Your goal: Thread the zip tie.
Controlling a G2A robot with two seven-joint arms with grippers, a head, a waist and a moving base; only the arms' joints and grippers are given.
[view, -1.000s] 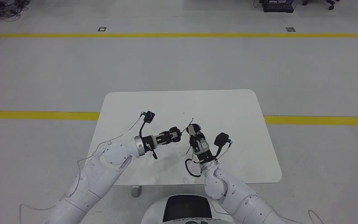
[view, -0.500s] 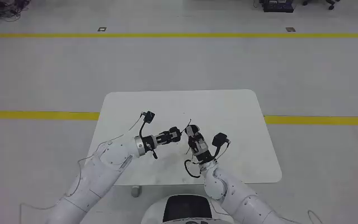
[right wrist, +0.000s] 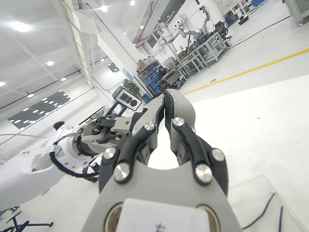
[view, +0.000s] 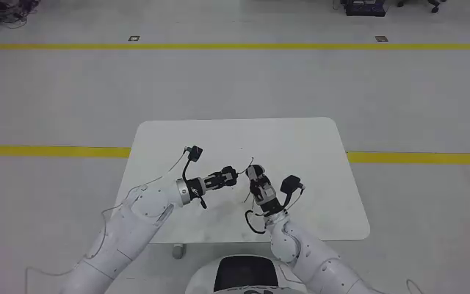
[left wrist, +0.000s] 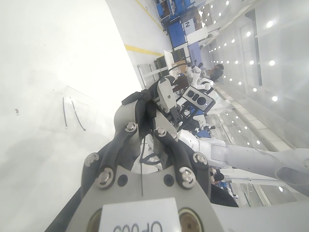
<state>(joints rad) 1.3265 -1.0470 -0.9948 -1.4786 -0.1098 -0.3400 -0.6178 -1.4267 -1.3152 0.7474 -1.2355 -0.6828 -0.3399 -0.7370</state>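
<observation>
Above the middle of the white table (view: pixel 294 140) my two grippers meet tip to tip. A thin black zip tie (view: pixel 246 165) pokes up and away from between them. The left gripper (view: pixel 229 175) is shut on the zip tie (left wrist: pixel 142 167), and one strand runs back between its fingers toward the palm. Just beyond its tips sits the right gripper (left wrist: pixel 166 95). In the right wrist view the right gripper (right wrist: pixel 165 98) has its pads pressed together, with a sliver of the zip tie (right wrist: pixel 164 90) at the tips. The left gripper (right wrist: pixel 108 126) is close behind it.
A clear flat bag with two spare black zip ties (left wrist: pixel 72 114) lies on the table under the grippers, and the bag (right wrist: pixel 263 211) also sits near the right wrist. The table's rounded edge (left wrist: pixel 113 25) drops to the floor beyond.
The right gripper shifted slightly toward the left one and then eased back. The zip tie's free end swayed with it. The left arm stayed put.
</observation>
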